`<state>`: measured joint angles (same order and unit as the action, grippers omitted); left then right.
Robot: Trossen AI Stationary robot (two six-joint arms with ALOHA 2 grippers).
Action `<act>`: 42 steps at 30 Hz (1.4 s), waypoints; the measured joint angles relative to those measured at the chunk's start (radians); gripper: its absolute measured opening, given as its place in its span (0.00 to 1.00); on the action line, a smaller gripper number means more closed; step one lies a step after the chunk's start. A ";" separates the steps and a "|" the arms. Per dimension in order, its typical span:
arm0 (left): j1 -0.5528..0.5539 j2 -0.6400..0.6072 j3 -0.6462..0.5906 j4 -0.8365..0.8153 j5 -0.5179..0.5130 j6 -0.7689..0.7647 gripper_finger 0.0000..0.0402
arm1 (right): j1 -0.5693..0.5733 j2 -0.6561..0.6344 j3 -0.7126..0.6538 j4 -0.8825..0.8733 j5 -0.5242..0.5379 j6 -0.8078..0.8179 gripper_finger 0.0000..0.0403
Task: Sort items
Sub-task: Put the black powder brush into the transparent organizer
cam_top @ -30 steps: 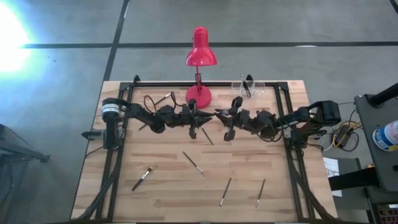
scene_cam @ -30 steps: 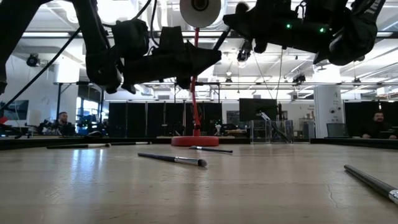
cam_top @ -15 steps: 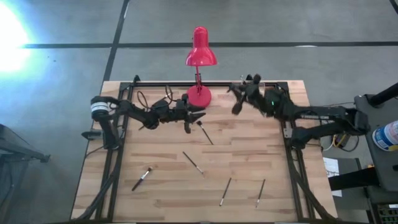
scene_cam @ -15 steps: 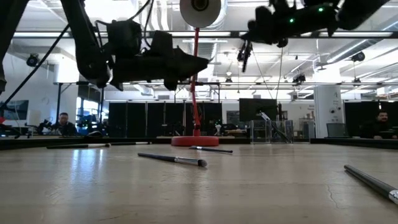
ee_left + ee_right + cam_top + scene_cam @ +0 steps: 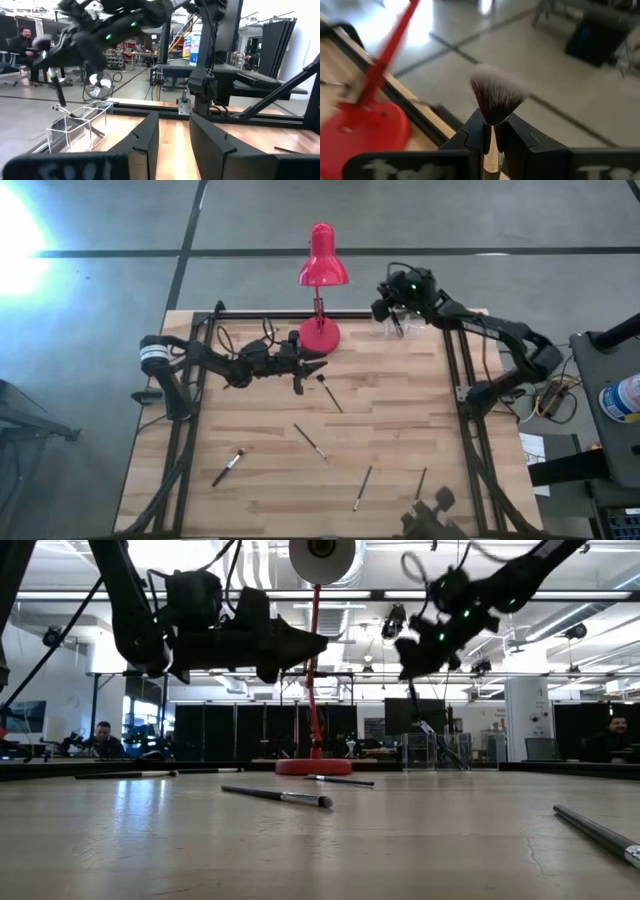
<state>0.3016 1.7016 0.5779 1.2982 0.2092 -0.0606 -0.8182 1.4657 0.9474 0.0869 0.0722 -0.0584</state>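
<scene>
A: Where do we stand with the right gripper (image 5: 490,142)?

B: We have it up at the far right corner of the table (image 5: 400,410), above the clear box (image 5: 398,322). Its fingers are closed tight on a brush (image 5: 492,107) with a fanned dark-and-white tip, the handle pinched between them and the bristles sticking out past the fingertips.

A: And the left gripper (image 5: 172,145)?

B: We hold it above the table just in front of the red lamp (image 5: 321,280), near its base. The fingers stand slightly apart with nothing between them.

A: Where are the other brushes?

B: We see six lying loose on the wood: one partly under the left arm, one (image 5: 329,394) just beside the left gripper, one (image 5: 311,441) near the middle, one (image 5: 228,467) toward the near left, and two (image 5: 362,488) (image 5: 419,488) close together near the front right. One already leans inside the clear box.

A: Anyone else in view?

B: We see people seated far back in the room, well apart from the table.
</scene>
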 joint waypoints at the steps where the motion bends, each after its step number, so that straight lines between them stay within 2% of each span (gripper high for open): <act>1: 0.000 0.000 -0.001 0.000 0.000 0.000 0.25 | -0.005 0.028 0.015 -0.017 -0.001 0.001 0.09; 6: 0.000 0.000 -0.001 -0.001 0.000 0.001 0.25 | -0.009 0.126 0.078 -0.093 -0.006 0.017 0.09; 12: 0.000 0.000 -0.001 -0.008 0.000 0.001 0.25 | -0.010 0.174 0.106 -0.144 -0.004 0.063 0.09; 18: 0.000 0.000 -0.001 -0.015 0.000 0.001 0.25 | -0.009 0.162 0.089 -0.189 -0.003 0.077 0.09; 42: 0.000 0.000 -0.001 -0.012 -0.001 0.000 0.25 | -0.009 0.180 0.062 -0.187 -0.001 0.030 0.13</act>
<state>0.3016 1.7016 0.5770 1.2858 0.2085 -0.0603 -0.8276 1.6459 1.0092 -0.1004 0.0708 -0.0288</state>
